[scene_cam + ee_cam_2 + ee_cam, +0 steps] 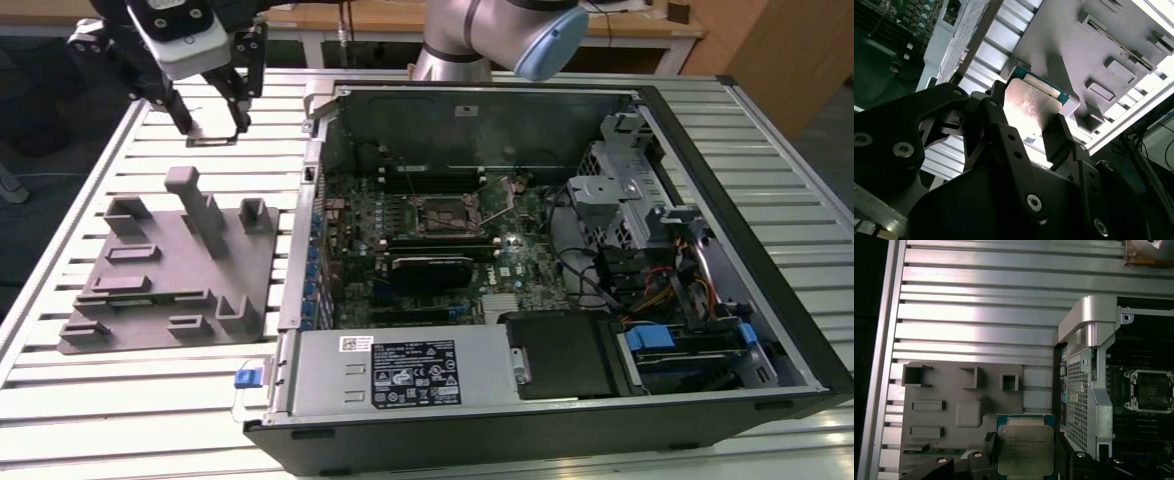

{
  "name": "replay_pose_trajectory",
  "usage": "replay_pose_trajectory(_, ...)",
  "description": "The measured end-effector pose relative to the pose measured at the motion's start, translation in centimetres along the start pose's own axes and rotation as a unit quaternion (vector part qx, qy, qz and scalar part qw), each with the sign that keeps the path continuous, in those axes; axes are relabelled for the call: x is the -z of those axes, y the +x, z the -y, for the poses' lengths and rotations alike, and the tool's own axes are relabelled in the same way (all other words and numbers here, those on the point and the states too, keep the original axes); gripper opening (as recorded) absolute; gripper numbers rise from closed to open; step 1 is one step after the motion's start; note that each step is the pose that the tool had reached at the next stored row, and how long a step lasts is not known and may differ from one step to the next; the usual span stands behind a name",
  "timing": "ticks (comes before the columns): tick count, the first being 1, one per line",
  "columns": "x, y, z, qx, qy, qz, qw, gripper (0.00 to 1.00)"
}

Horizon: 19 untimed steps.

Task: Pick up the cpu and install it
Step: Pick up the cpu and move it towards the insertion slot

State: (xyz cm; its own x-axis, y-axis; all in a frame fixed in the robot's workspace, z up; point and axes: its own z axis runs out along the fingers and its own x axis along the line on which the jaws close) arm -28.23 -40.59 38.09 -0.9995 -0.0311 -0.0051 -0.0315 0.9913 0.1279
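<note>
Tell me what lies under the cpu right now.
The cpu, gripped by the gripper, hangs over the edge of the grey fixture tray and the slatted table. The patch directly beneath is covered by the chip itself.

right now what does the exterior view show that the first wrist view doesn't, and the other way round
The exterior view adds the arm and the whole open case with its power supply. The first wrist view adds the silvery top of the cpu seen face-on, held in the gripper. Shared: the grey tray, the slatted table and the motherboard socket.
</note>
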Motion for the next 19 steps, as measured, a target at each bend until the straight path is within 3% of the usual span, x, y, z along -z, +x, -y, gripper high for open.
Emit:
replay_pose_trajectory(2, -0.01, -0.38, -0.04, 0.000, 0.0119, -0.0004, 0.9999, 0.54)
replay_pose_trajectory(5, -0.02, -0.81, -0.12, 0.000, 0.0369, -0.0012, 0.9993, 0.54)
replay_pose_trajectory(9, -0.03, -1.48, -0.19, 0.000, 0.0565, -0.0019, 0.9984, 0.54)
replay_pose_trajectory(10, -0.04, -1.66, -0.20, 0.000, 0.0595, -0.0019, 0.9982, 0.54)
replay_pose_trajectory(14, -0.04, -2.61, -0.20, 0.000, 0.0598, -0.0019, 0.9982, 0.54)
replay_pose_trajectory(19, -0.05, -4.35, -0.14, 0.000, 0.0598, -0.0019, 0.9982, 0.54)
